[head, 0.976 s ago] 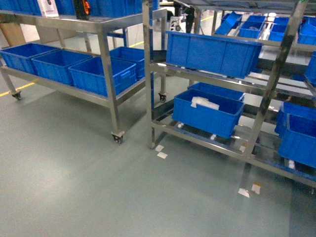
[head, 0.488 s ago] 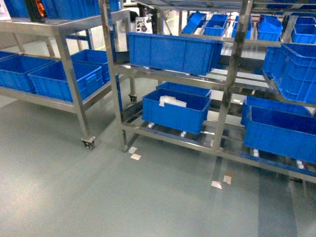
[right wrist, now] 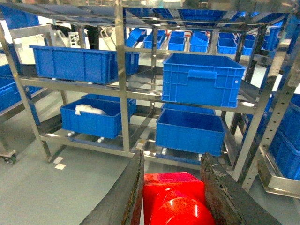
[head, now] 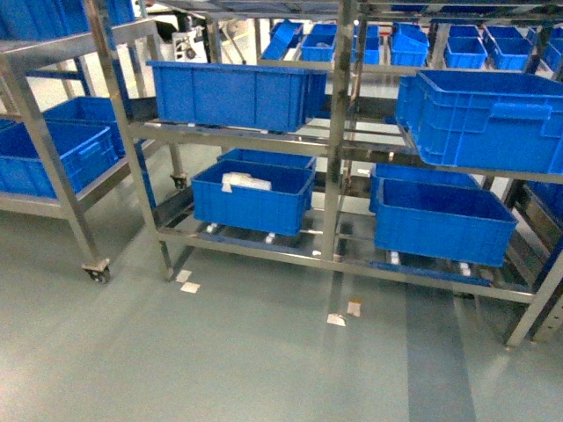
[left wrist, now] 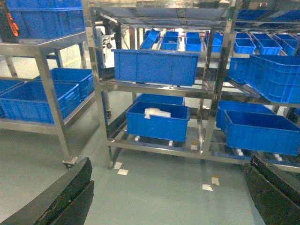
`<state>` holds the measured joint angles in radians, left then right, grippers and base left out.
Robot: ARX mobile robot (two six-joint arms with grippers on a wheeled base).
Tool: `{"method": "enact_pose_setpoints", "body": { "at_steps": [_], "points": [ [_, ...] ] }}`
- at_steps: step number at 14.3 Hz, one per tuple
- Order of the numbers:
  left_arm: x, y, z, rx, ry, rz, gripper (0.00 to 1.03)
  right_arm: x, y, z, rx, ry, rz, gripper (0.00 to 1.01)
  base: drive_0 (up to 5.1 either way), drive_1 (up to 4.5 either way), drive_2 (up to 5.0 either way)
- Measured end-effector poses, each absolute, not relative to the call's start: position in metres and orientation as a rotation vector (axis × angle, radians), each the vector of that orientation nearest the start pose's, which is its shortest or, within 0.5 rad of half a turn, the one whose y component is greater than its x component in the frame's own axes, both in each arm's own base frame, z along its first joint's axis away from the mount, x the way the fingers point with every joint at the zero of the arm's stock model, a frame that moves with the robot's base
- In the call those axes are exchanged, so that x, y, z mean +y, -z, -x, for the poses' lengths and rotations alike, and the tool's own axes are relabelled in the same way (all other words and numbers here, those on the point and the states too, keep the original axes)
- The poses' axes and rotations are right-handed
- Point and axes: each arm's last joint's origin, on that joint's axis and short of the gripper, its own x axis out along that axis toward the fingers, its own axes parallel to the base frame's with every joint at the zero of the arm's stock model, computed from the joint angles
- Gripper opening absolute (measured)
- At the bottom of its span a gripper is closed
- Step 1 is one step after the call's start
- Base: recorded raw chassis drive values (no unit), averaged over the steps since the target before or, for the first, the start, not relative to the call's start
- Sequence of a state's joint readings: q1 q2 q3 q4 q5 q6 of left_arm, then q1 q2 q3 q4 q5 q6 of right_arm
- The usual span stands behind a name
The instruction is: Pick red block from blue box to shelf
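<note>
Red block held before the shelf

Ahead, across the floor [head: 220, 360]: the shelf [head: 339, 141], steel posts upright, rails running left to right. Four dark blue crates [head: 237, 92] on its near tiers in the head view: two upper, two lower; the lower left crate [head: 253, 198] holding something white. Four paper scraps [head: 336, 320] on the floor by its feet. No legible writing anywhere. Left gripper [left wrist: 164, 201]: jaws spread wide, nothing between. Right gripper [right wrist: 171, 197]: jaws clamped on the red block [right wrist: 176, 199], stud facing the wrist camera, no clear long axis.
</note>
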<state>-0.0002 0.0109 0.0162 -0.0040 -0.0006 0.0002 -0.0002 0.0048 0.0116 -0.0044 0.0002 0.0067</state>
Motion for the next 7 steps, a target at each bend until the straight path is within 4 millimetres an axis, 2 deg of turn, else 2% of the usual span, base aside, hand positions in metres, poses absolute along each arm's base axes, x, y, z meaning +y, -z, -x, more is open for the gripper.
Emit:
{"method": "enact_pose_setpoints", "body": {
  "at_steps": [7],
  "points": [
    [0.0000,-0.1678,-0.0974,-0.001,0.000,0.000,0.98,0.0000,-0.1667,-0.0973,-0.002,0.000,-0.007,0.28,-1.4,-1.43,-1.4]
  ]
}}
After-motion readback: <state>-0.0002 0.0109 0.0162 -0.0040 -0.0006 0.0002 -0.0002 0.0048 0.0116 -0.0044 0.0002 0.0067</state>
